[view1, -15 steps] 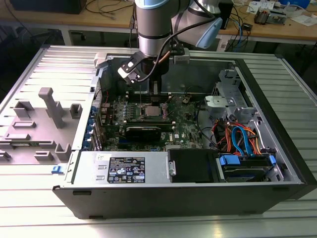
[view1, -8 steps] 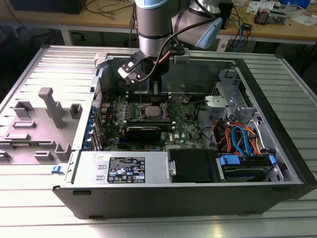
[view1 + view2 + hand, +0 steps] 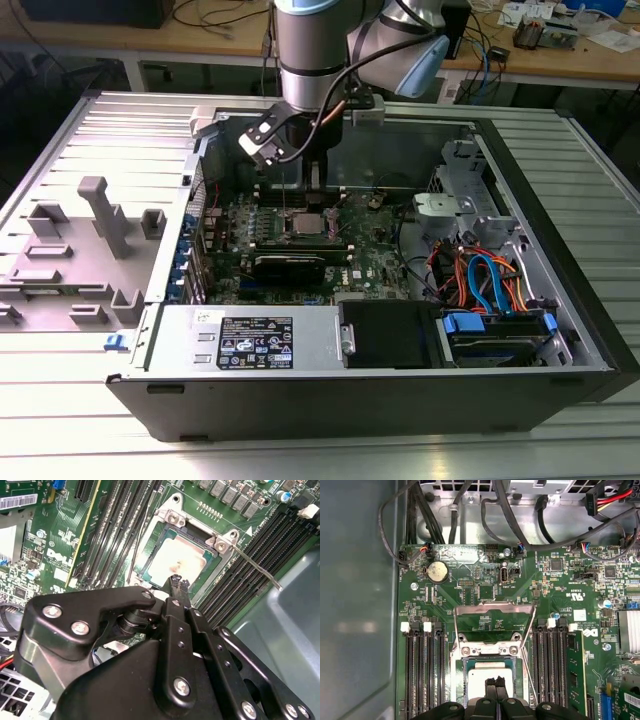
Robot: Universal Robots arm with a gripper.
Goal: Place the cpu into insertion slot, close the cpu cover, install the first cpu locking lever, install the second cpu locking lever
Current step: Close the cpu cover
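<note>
cpu [image 3: 476, 680] sits flat in the insertion slot [image 3: 487, 651], metal top up, square to the rim as far as both wrist views show; first step looks done. cpu cover [image 3: 495, 608] is swung open, not over the chip: its frame stands off the slot's edge on the side toward the coin cell [image 3: 437, 572] and the cable bundle. Its hinge edge runs crosswise to the memory slots [image 3: 422, 675], so judging by that, the cover swings along their length, down over the chip. One locking lever [image 3: 257, 570] is released, wire reaching out over the memory slots. A second thin wire [image 3: 136, 550] runs along the opposite side of the slot, likely the other lever, also unlatched.

The tool [image 3: 496, 682] hangs right over the cpu, tips at or just above the metal top, near the chip's edge toward the open cover. Fingers are pressed together with nothing between them. The cover therefore lies beside the tips, on their side of the chip. In the exterior view the tool [image 3: 315, 185] reaches down into the open computer case [image 3: 300, 405] on the ribbed tabletop [image 3: 560, 450].
</note>
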